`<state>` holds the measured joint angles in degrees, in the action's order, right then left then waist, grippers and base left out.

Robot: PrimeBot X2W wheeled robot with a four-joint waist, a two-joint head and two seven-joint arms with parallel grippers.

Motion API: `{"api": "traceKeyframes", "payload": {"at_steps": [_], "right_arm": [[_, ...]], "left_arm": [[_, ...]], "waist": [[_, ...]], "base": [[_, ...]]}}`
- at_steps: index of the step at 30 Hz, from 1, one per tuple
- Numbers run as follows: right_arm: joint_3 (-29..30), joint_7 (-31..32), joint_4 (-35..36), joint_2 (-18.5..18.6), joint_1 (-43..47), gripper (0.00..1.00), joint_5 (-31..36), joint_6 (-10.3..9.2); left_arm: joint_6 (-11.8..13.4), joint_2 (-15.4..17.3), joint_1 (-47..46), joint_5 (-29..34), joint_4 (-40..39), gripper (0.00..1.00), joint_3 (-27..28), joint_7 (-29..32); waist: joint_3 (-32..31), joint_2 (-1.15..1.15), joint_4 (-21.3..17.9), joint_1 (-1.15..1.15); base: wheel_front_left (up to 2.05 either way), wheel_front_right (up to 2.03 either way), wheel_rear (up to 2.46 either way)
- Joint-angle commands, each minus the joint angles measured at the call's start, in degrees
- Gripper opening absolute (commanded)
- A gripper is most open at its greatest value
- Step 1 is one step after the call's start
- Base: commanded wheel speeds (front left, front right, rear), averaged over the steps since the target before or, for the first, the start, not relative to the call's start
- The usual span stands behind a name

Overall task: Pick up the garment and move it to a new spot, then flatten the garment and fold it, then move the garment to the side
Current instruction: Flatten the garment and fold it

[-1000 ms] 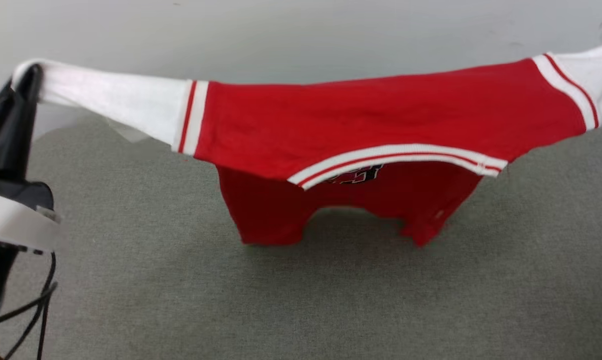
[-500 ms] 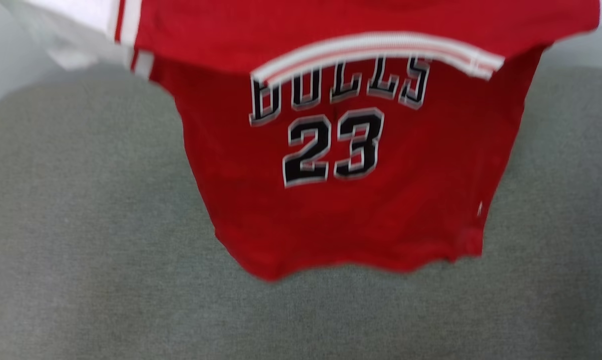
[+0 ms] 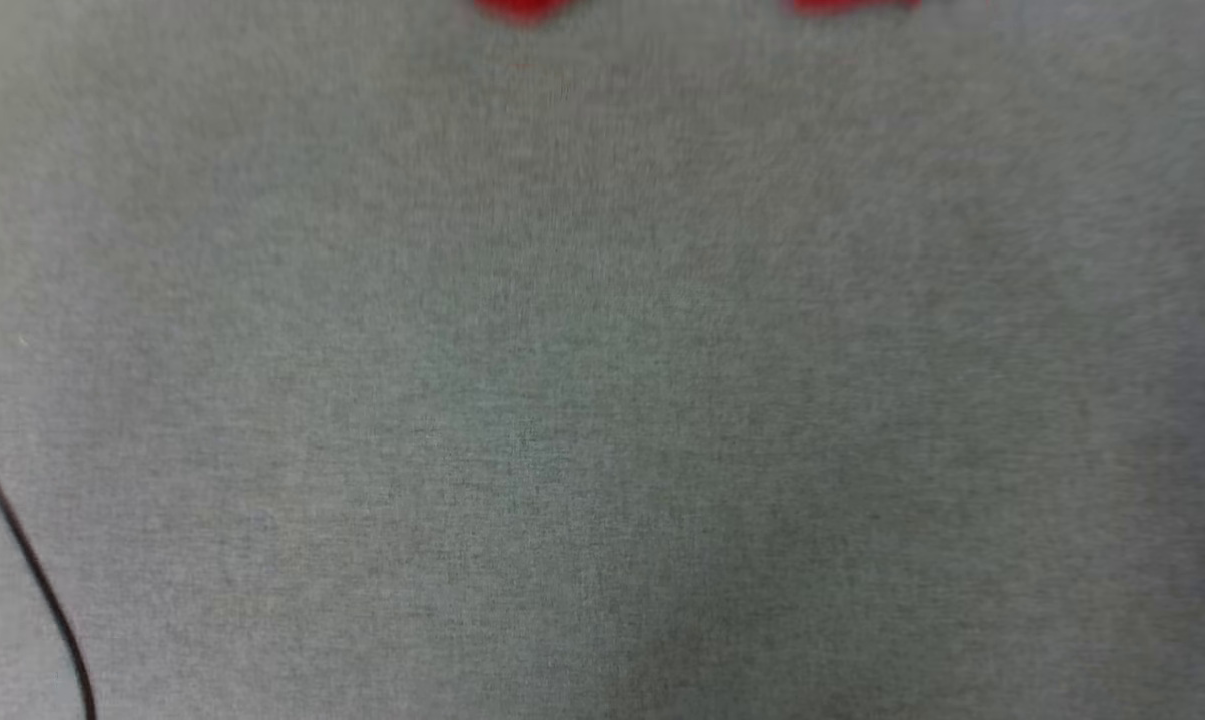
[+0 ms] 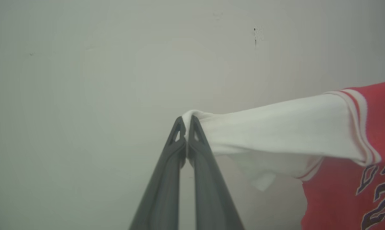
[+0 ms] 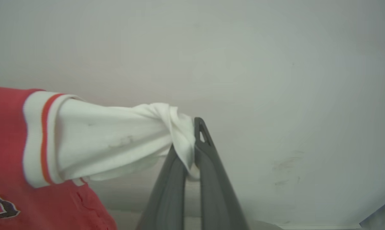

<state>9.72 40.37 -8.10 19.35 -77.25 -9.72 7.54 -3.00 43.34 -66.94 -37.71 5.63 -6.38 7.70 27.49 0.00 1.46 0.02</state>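
Note:
The garment (image 4: 339, 134) is a red jersey T-shirt with white sleeves and striped trim, hanging stretched in the air between both arms. In the left wrist view my left gripper (image 4: 186, 123) is shut on the tip of one white sleeve, and the shirt's red body with black print runs off to the right. In the right wrist view my right gripper (image 5: 192, 140) is shut on the bunched end of the other white sleeve of the garment (image 5: 99, 137). The head view catches two red scraps of the garment's hem (image 3: 522, 8) at the top edge.
A grey cloth-covered table (image 3: 602, 400) spreads below in the head view. A thin black cable (image 3: 32, 570) crosses its lower left corner. A pale plain wall (image 4: 115, 64) stands behind the hanging shirt.
The shirt has climbed up the head view until just its hem shows at the top edge. The whole picture has shifted, so the camera has moved too.

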Motion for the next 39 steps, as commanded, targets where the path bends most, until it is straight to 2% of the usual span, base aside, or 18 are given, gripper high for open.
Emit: {"api": "traceKeyframes", "payload": {"at_steps": [1,8,15,21,27,31,36,39], "right_arm": [[0.70,-1.70,-1.53,0.09,-2.08,0.00,1.35,-0.11],[2.50,-12.09,-12.77,-1.92,-9.02,0.00,6.84,-0.11],[-0.10,-15.74,-19.37,-2.40,-2.93,0.00,5.97,-0.11],[-0.21,-15.94,-23.49,-2.10,6.32,0.00,3.33,-0.11],[0.10,-12.83,-27.20,-2.04,18.42,0.00,0.35,-0.11],[1.23,-9.26,-28.37,-1.78,26.85,0.00,-3.11,-0.11],[3.44,-6.32,-27.87,-0.88,36.36,0.00,-6.83,-0.12],[4.58,-4.86,-27.52,-1.05,41.33,0.00,-8.68,-0.12]], "left_arm": [[-0.05,-0.46,-2.65,0.81,2.01,0.00,-0.12,-1.27],[-1.78,-4.77,-12.31,3.65,14.39,0.00,-3.19,-9.15],[-3.30,-8.93,-7.97,2.91,22.92,0.00,-6.74,-14.46],[-3.82,-11.64,2.79,1.53,26.44,0.00,-9.23,-18.24],[-3.67,-13.54,17.06,-0.09,27.54,0.00,-11.04,-19.30],[-3.07,-13.63,26.35,-1.77,27.20,0.00,-11.80,-17.65],[-2.00,-12.24,37.11,-3.47,24.27,0.00,-12.86,-13.62],[-0.48,-12.10,42.83,-4.94,22.02,0.00,-12.83,-11.95]], "waist": [[4.98,0.00,1.49,-0.02],[8.78,0.00,2.81,-0.02],[7.57,0.00,3.44,-0.02],[2.49,0.00,3.65,-0.02],[-5.22,0.00,3.66,-0.02],[-9.85,0.00,3.85,-0.02],[-14.31,0.00,3.83,-0.02],[-16.49,0.00,3.66,-0.02]], "base": [[0.00,0.00,0.00],[0.00,0.00,0.00],[0.00,0.00,0.00],[0.00,0.00,0.00],[0.00,0.00,0.00],[0.00,0.00,0.00],[0.00,0.00,0.00],[0.00,0.00,0.00]]}}
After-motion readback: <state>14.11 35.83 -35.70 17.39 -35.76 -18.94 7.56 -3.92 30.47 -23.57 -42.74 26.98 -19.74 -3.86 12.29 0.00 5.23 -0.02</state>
